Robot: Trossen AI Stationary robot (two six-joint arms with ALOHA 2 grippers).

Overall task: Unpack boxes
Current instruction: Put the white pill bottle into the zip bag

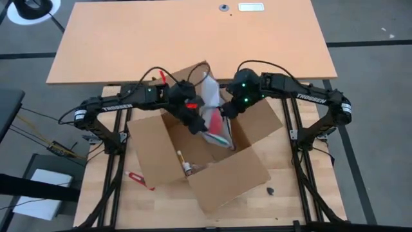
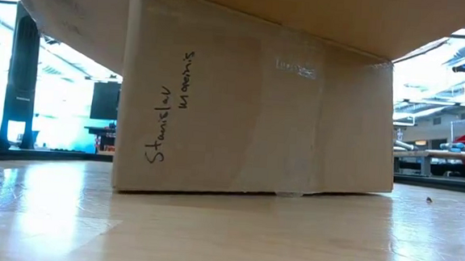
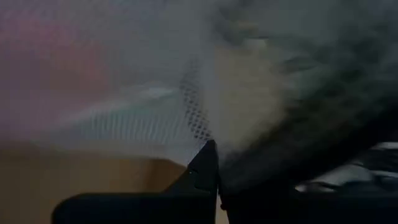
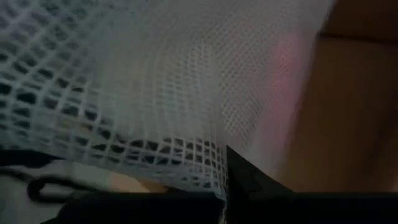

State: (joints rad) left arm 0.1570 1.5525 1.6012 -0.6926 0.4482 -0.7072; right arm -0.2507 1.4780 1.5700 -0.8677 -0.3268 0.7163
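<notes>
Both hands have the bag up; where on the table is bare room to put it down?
The big tan tabletop beyond the box is bare. The wooden strip beside the box's right side is nearly free, with one small dark bit. It is crowded over the box, where left hand and right hand pinch the bag.

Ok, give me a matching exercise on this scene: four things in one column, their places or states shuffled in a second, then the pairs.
Things:
1. cardboard box
2. mesh bag
3. small bottle
4. red object

Places or states:
A. lying on the box floor
B. held up over the box by the left hand and the right hand
C. on the table outside the box, on the left arm's side
D. open, flaps spread

Pairs: 1-D, 2-B, 3-A, 4-C
</notes>
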